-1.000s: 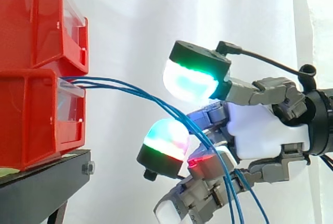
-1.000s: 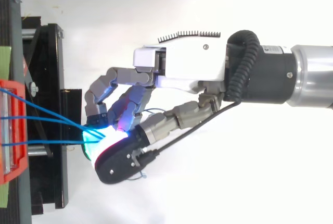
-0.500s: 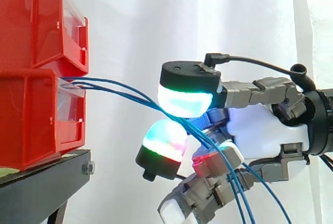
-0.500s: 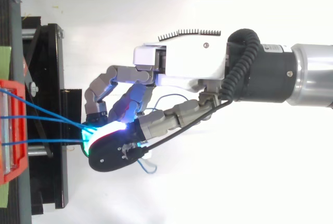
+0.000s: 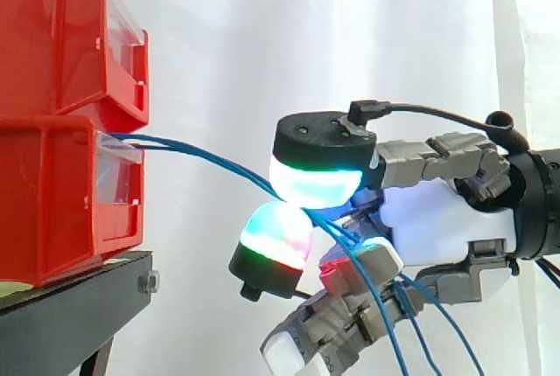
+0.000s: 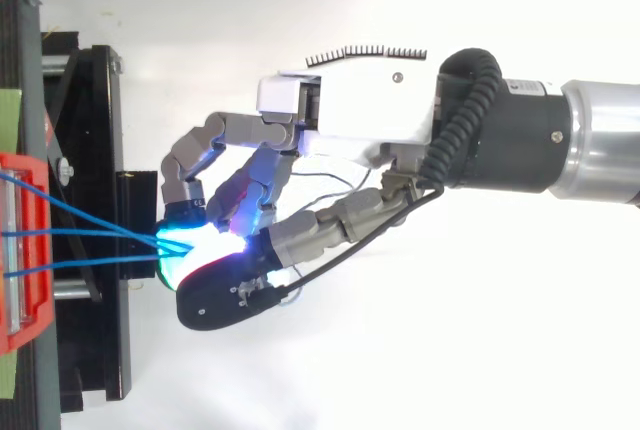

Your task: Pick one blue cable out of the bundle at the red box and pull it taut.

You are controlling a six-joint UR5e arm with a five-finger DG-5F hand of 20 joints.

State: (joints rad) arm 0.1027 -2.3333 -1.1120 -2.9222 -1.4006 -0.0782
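Side view: hand curled, glowing pads pinching blue cables that sag from red box.
Top view: blue cables fan from red box, converge at pinch; can't tell how many trapped. I'd draw back level, slowly, squeeze steady.

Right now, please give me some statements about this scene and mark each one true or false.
1. The blue cables run from the red bins to the hand. True.
2. The hand is open, apart from the cables. False: thumb and fingers pinch them.
3. The bins sit on a black stand. True.
4. In the side view the arm enters from the left. False: from the right.
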